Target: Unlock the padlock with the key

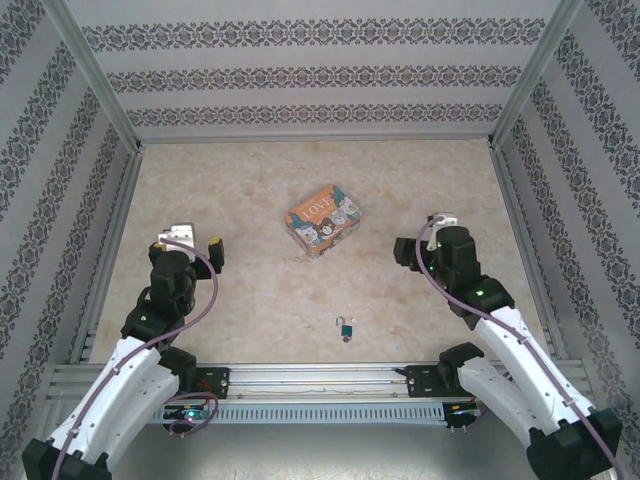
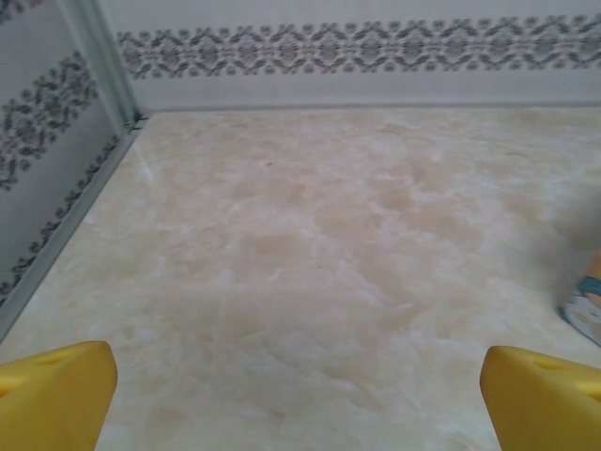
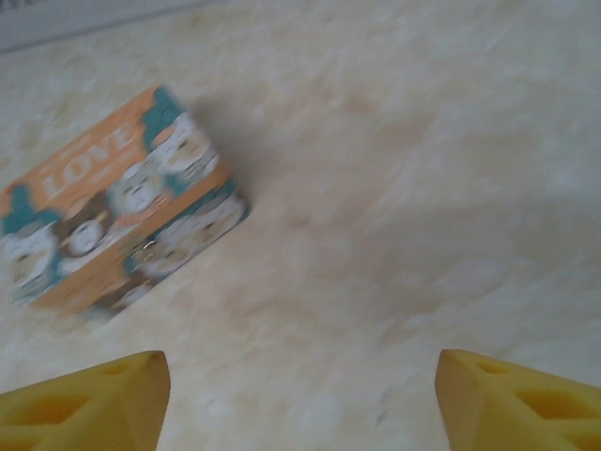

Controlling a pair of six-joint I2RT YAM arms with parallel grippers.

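The tiny padlock (image 1: pixel 346 327), blue-teal with a silvery shackle, lies on the table near the front edge, between the two arms. A small dark bit sits at its near end; I cannot tell whether that is the key. My left gripper (image 1: pixel 186 241) is at the left, far from the padlock, with its yellow fingers (image 2: pixel 56 395) wide apart and nothing between them. My right gripper (image 1: pixel 415 240) is at the right, open over bare table (image 3: pixel 300 404), facing the tin.
A colourful "LOVE" tin (image 1: pixel 323 219) with cartoon animals sits mid-table; it lies upper left in the right wrist view (image 3: pixel 113 202), and its edge shows in the left wrist view (image 2: pixel 587 305). Patterned walls (image 1: pixel 320 75) and a metal frame enclose the marbled table (image 1: pixel 250 290).
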